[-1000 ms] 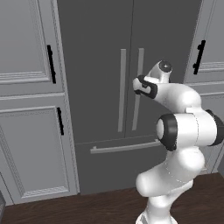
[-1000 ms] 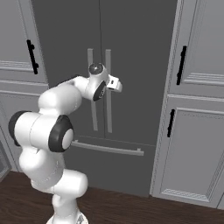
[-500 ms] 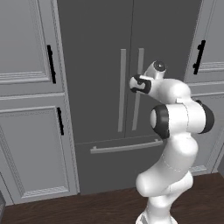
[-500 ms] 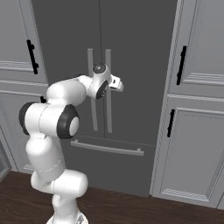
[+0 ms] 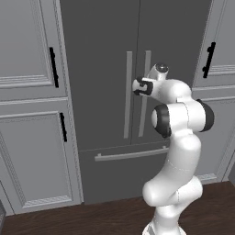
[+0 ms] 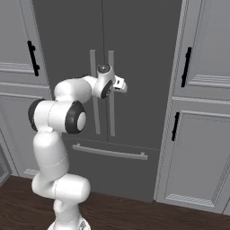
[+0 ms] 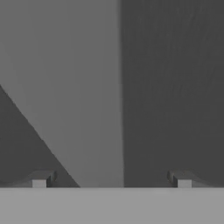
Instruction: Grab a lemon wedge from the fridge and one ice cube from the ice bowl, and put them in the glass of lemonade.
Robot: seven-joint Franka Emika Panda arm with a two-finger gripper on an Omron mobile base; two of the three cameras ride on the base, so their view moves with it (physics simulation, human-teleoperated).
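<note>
The fridge (image 5: 101,55) (image 6: 139,45) stands straight ahead, tall and dark grey, with both doors shut. Two long grey bar handles (image 5: 128,92) (image 6: 93,90) run down its middle seam. My gripper (image 5: 137,86) (image 6: 121,85) is at handle height, right in front of the right-hand bar, and is open. In the hand view that pale bar (image 7: 87,87) rises close up between my spread fingertips (image 7: 41,179), left of centre, with nothing gripped. The lemon wedge, the ice bowl and the glass of lemonade are out of view.
Light grey panelled cabinets with black handles (image 5: 53,66) (image 6: 185,67) flank the fridge on both sides. A horizontal grey drawer bar (image 5: 131,153) (image 6: 110,152) runs below the doors. Dark wood floor (image 6: 134,211) lies in front.
The hand has moved a little closer to the fridge handles, and the arm's elbow has risen and swung in behind it. The gripper has stayed open.
</note>
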